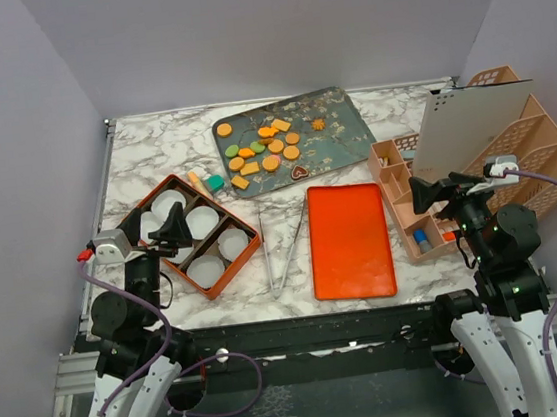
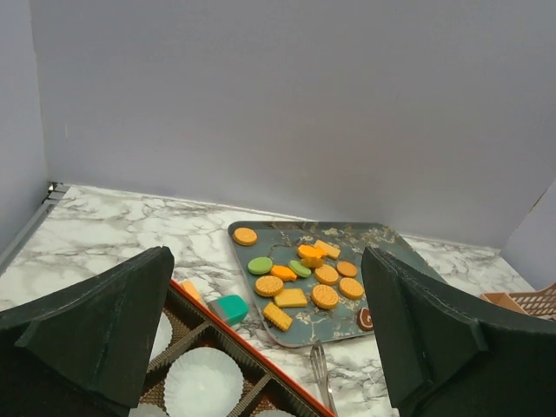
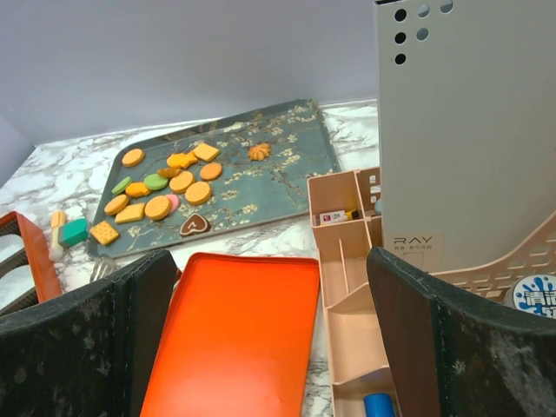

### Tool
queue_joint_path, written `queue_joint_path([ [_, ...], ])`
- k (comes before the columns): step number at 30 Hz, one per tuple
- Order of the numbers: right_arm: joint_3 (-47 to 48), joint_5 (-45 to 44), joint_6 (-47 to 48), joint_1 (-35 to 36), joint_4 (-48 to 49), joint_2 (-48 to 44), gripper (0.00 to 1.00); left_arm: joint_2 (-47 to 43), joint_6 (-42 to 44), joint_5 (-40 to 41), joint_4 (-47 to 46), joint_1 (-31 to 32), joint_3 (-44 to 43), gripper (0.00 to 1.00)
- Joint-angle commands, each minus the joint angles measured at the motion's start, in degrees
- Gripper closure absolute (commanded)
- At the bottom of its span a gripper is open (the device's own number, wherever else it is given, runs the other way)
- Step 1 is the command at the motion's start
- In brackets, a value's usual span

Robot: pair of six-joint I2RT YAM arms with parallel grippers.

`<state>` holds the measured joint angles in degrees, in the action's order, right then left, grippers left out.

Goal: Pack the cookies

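Cookies (image 1: 264,148): light, flat, likely crumbly; pinch edges gently.
Left claw (image 2: 269,339): wide open, empty.
Right claw (image 3: 261,347): wide open, empty.

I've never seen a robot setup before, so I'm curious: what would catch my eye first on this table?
The scatter of mostly orange cookies grabs the eye first, lying on a dark flowered tray at the far middle of the marbled table. Next comes the bright orange-red flat piece, seemingly a lid, lying in the centre. To its left is an orange box holding white paper cups.
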<state>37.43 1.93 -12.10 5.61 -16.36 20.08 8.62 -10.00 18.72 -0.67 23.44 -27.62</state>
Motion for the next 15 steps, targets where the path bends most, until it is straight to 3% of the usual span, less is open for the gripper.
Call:
queue_joint_path([
  [1,0.6,1.9,-0.2,-0.2,2.0,-0.4,0.00,-0.6,0.7,0.0,-1.1,0.0,-0.5,0.01],
  [15,-1.9,11.3,-3.7,-0.2,8.6,7.0,0.00,-1.7,-0.5,-0.6,0.1,-0.1,-0.7,0.01],
])
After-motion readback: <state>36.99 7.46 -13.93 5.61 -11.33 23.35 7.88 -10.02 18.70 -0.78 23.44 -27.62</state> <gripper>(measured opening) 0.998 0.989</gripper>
